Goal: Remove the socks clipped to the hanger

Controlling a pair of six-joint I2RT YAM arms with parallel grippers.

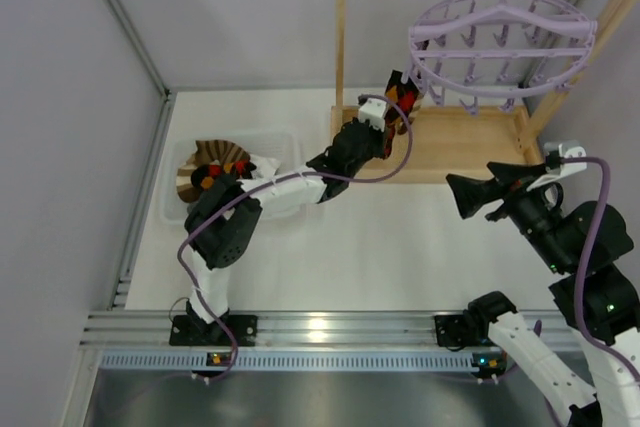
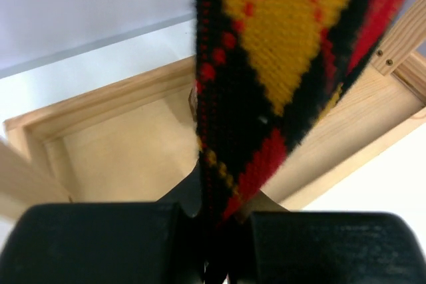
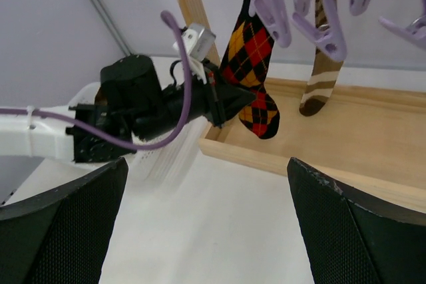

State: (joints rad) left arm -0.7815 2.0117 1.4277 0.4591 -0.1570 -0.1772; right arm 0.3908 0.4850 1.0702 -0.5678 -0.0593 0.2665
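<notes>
The lavender hanger (image 1: 500,47) hangs from the wooden rack's top bar. A red, black and orange diamond-patterned sock (image 3: 249,51) dangles from a peg on the ring's left side. My left gripper (image 2: 216,231) is shut on that sock (image 2: 286,44) partway down, the fabric pinched between its black fingers. From above, the left gripper (image 1: 392,125) sits just under the hanger's left rim. A brown-and-tan striped sock (image 3: 323,78) hangs from another peg further right. My right gripper (image 3: 206,231) stands open and empty in front of the rack (image 1: 470,197).
The wooden rack frame (image 1: 340,37) has a shallow wooden base tray (image 1: 460,142) beneath the hanger. A clear plastic bin (image 1: 180,209) at the left holds striped and patterned socks, partly hidden by the left arm. A metal rail runs along the near edge.
</notes>
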